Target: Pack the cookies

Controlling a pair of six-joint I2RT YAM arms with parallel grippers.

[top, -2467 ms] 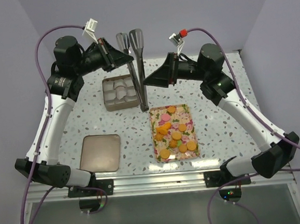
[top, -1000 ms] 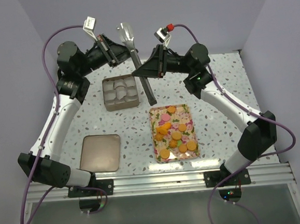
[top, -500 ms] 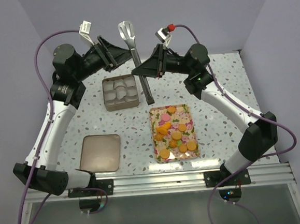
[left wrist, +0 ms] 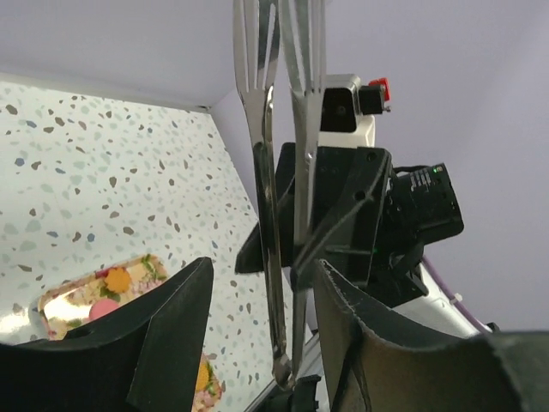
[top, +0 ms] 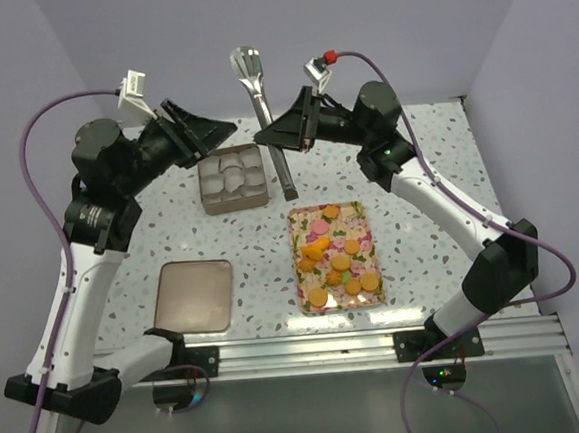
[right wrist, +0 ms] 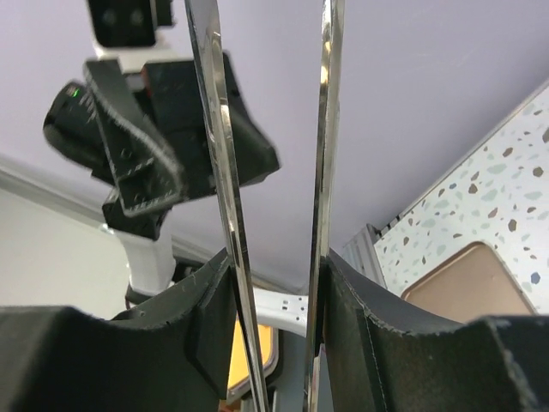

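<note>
Steel kitchen tongs (top: 260, 98) sit clamped in the right gripper (top: 266, 138), long axis running far to near. The left gripper (top: 225, 130) stands open, just left of them. Small round orange and pink cookies (top: 338, 258) lie on the floral tray (top: 366, 235), nearer and rightward, closest to the right arm.

1 tongs (top: 268, 128), 1 tray (top: 296, 266), 1 box (top: 207, 189), 1 lid (top: 194, 296), ~12 cookies (top: 341, 261)
</note>
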